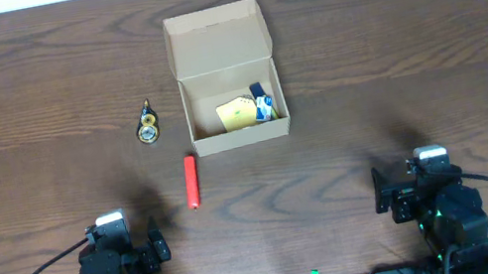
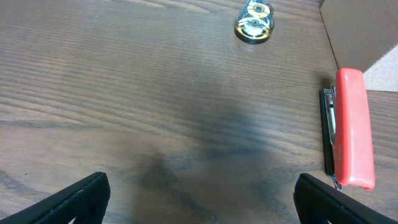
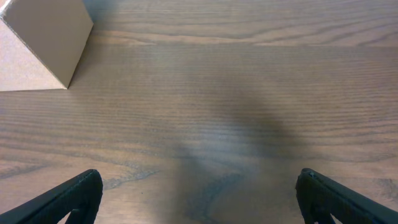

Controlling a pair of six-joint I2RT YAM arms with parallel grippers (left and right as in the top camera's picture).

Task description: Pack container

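Note:
The tan cardboard container [image 1: 239, 136] stands open at the table's middle, lid flap tilted back. Inside lie a pale yellow pad [image 1: 238, 114] and a small blue item [image 1: 263, 103]. A red stick-shaped item [image 1: 191, 180] lies left of the box front; it also shows in the left wrist view [image 2: 353, 127]. A small gold and black round item [image 1: 149, 125] lies further left, also in the left wrist view [image 2: 254, 22]. My left gripper [image 2: 199, 202] is open and empty near the front edge. My right gripper [image 3: 199, 199] is open and empty at the front right. The box corner shows in the right wrist view [image 3: 40, 43].
The dark wood table [image 1: 410, 47] carries nothing else but a small green item near the front edge. The arm bases and cables sit along the front edge.

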